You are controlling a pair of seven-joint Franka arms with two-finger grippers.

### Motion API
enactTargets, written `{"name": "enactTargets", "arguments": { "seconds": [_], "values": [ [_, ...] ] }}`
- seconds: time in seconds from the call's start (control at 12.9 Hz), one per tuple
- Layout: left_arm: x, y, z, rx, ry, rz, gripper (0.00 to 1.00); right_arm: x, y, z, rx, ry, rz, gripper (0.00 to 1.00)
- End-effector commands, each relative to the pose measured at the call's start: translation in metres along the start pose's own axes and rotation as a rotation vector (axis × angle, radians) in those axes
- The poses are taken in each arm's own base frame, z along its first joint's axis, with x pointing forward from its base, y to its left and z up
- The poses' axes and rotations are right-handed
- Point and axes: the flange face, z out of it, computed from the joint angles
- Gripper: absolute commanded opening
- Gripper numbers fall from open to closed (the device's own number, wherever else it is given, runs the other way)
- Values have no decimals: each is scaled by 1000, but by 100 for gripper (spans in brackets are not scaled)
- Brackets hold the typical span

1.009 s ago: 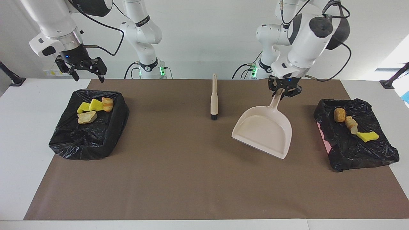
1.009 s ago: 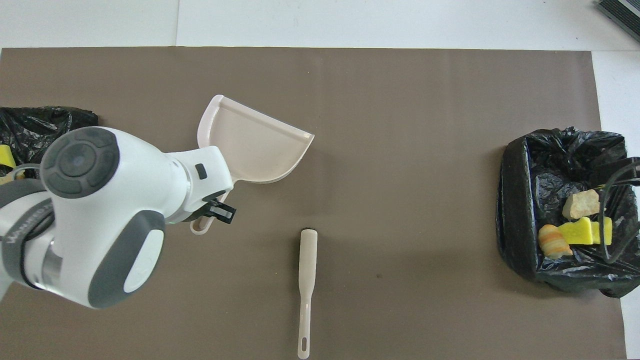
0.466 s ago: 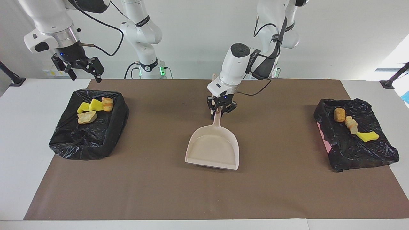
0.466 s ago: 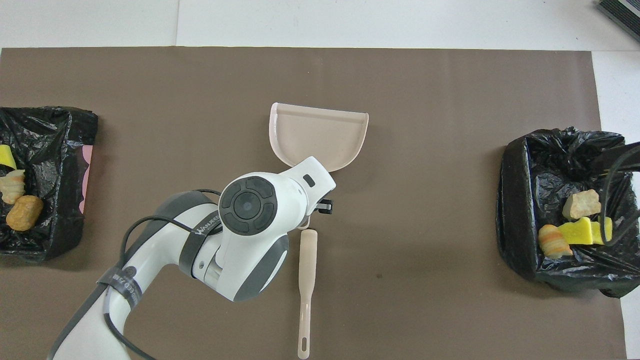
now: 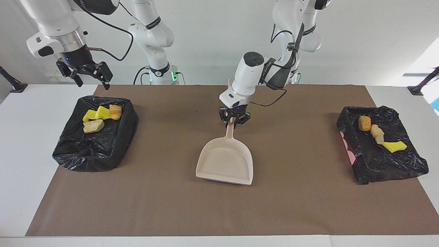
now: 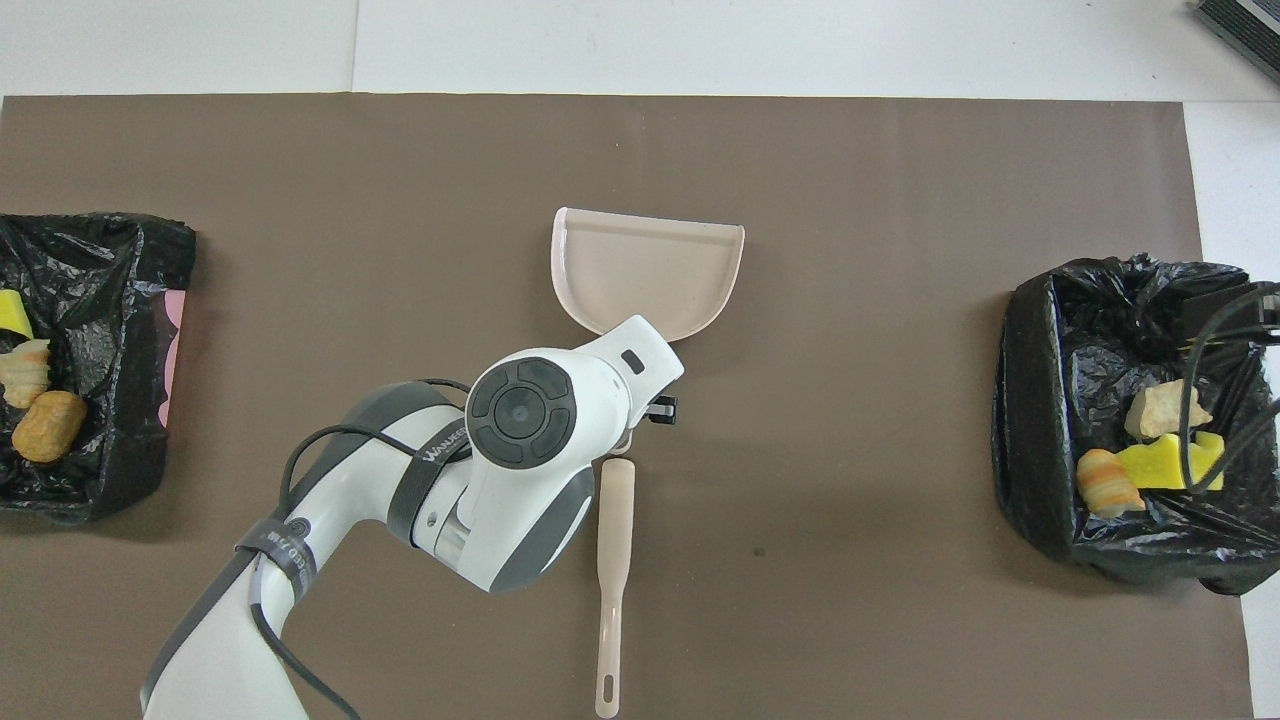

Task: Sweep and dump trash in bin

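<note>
Scraps (image 5: 97,118): seven in two bins (image 5: 68,151); left jaws on dustpan (image 5: 224,163), right jaws wide.

Left arm (image 6: 520,450) comes in from the bottom and covers the dustpan (image 6: 650,265) handle at mid-mat; pan mouth faces away from the robots. Brush (image 6: 613,580) lies just nearer the robots than the pan, lengthwise. Black-lined bins at both ends: one (image 6: 1040,400) with four trash scraps (image 6: 1105,483), the other (image 6: 120,330) with three (image 6: 45,427).
</note>
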Motion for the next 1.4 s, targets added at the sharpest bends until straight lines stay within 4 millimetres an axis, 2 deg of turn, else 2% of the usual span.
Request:
{"name": "enactTargets", "arguments": {
  "seconds": [0.0,0.23,0.54,0.62,0.7,0.78,0.85,0.93,1.01,1.16,1.32],
  "values": [
    [13,11,19,11,25,-20,0,2,-9,-4,5,-7,-2,100],
    [14,11,22,20,27,-20,0,-1,0,-6,12,-9,13,100],
    [13,10,24,22,23,-66,0,-2,-6,-6,12,-12,1,100],
    [13,10,24,22,23,-67,4,-2,-7,-6,12,-10,0,100],
    [12,11,24,22,23,-83,25,-2,-7,-6,12,-10,0,100],
    [13,10,24,22,22,-98,51,-1,-7,-6,12,-12,1,100],
    [14,8,24,23,23,-100,71,-2,-5,-6,12,-10,4,100],
    [14,8,24,22,24,-101,96,-2,-7,-6,12,-10,1,100],
    [15,8,22,24,22,-102,100,-2,-7,-6,12,-10,0,100],
    [21,-2,14,35,16,-127,100,-1,-7,-6,12,-9,0,100],
    [30,-33,-23,58,-3,-166,100,-2,-7,-6,12,-12,-2,100]
  ]
}}
